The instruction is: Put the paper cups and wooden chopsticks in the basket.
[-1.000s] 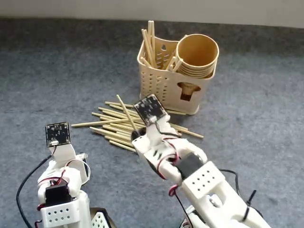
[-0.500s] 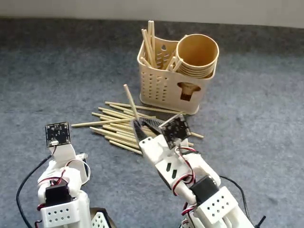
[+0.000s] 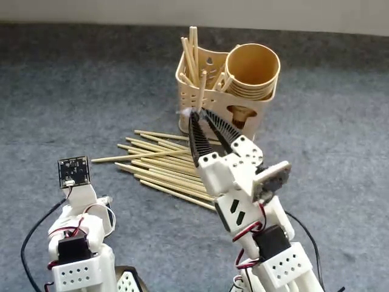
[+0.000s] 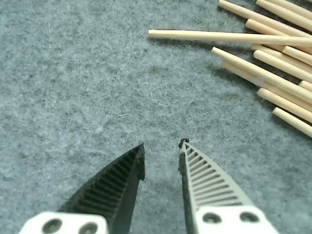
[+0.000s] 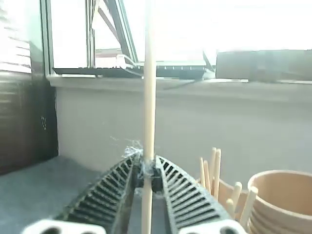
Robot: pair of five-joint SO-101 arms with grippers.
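A cream perforated basket (image 3: pixel 209 109) stands at the back of the grey carpet, holding stacked paper cups (image 3: pixel 252 70) and several upright wooden chopsticks (image 3: pixel 191 58). More chopsticks (image 3: pixel 164 164) lie in a pile in front of it. My right gripper (image 3: pixel 197 113) is raised just in front of the basket, shut on a single chopstick (image 3: pixel 200 91) that stands upright between its fingers; the right wrist view shows that gripper (image 5: pixel 147 171) clamping the chopstick (image 5: pixel 149 73) beside the cups (image 5: pixel 280 202). My left gripper (image 4: pixel 162 153) stays open low over bare carpet, with pile ends (image 4: pixel 273 83) off to one side.
Grey carpet (image 3: pixel 73 103) covers the whole table, with free room to the left and right of the basket. A pale wall (image 5: pixel 195 122) and a window lie behind the basket in the right wrist view.
My right arm has lifted a chopstick out of the pile, turned it upright and carried it toward the basket. The left arm has kept still.
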